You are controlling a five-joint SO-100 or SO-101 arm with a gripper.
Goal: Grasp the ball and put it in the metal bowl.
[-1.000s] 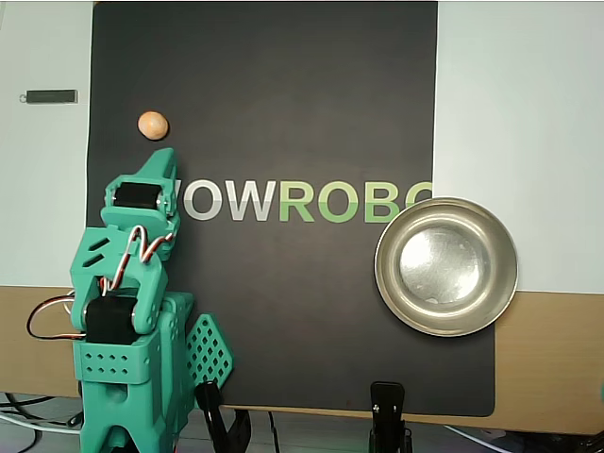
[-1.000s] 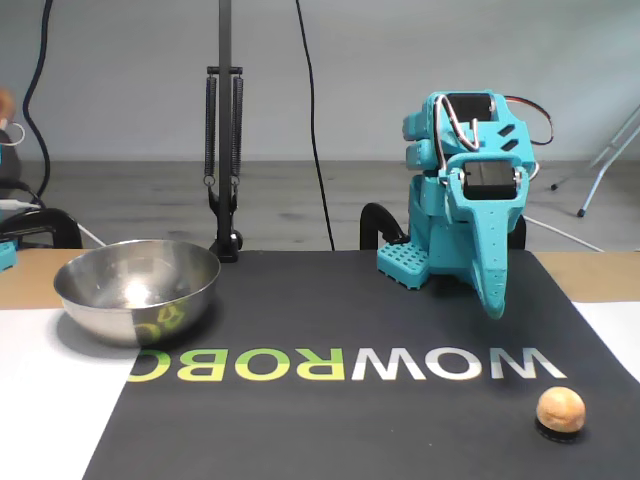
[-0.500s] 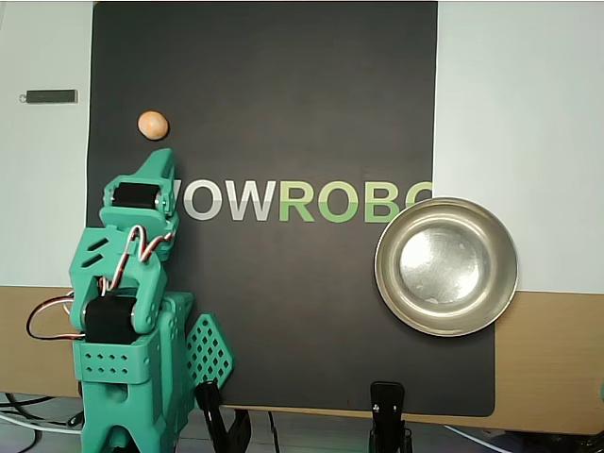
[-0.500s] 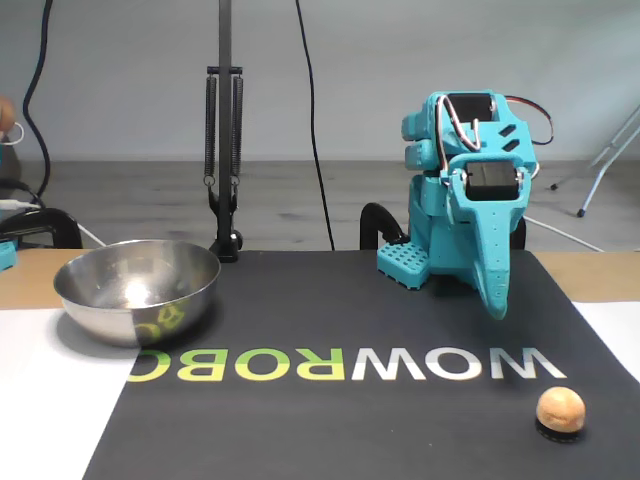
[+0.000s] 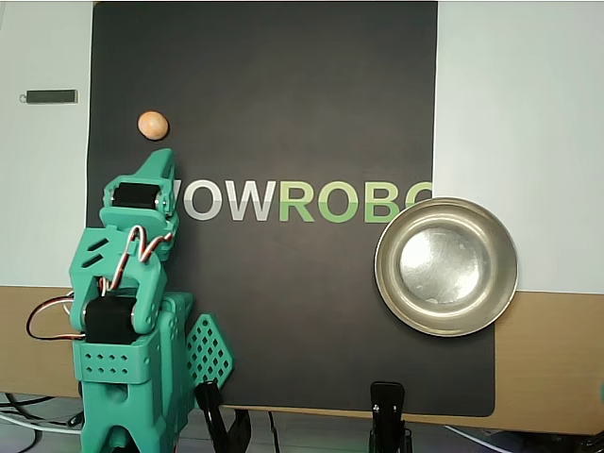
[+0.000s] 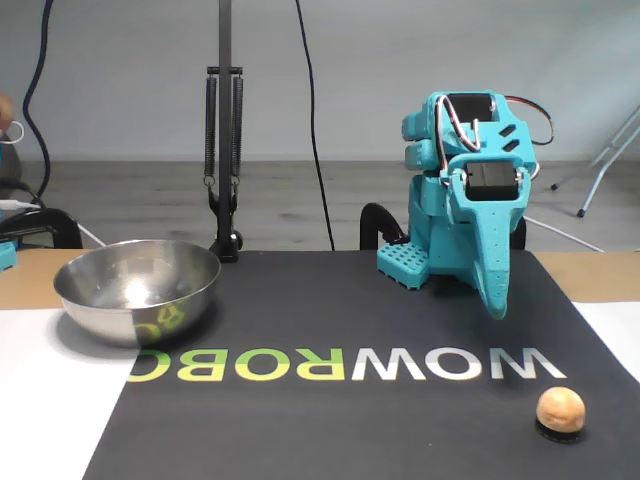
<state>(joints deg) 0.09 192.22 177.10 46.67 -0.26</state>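
Observation:
The small tan ball (image 5: 153,125) (image 6: 560,409) rests on the black mat, near its left edge in the overhead view and at the front right in the fixed view. The shiny metal bowl (image 5: 446,266) (image 6: 137,289) stands empty on the mat's other side. My teal arm is folded over its base, and the gripper (image 5: 160,160) (image 6: 496,308) points down at the mat, a short way from the ball and not touching it. Its fingers lie together with nothing between them.
The black mat (image 5: 283,113) carries WOWROBO lettering and lies on a white and wood table. A small dark bar (image 5: 51,96) lies on the white surface left of the mat. A lamp stand and clamps (image 6: 223,150) stand behind the bowl in the fixed view.

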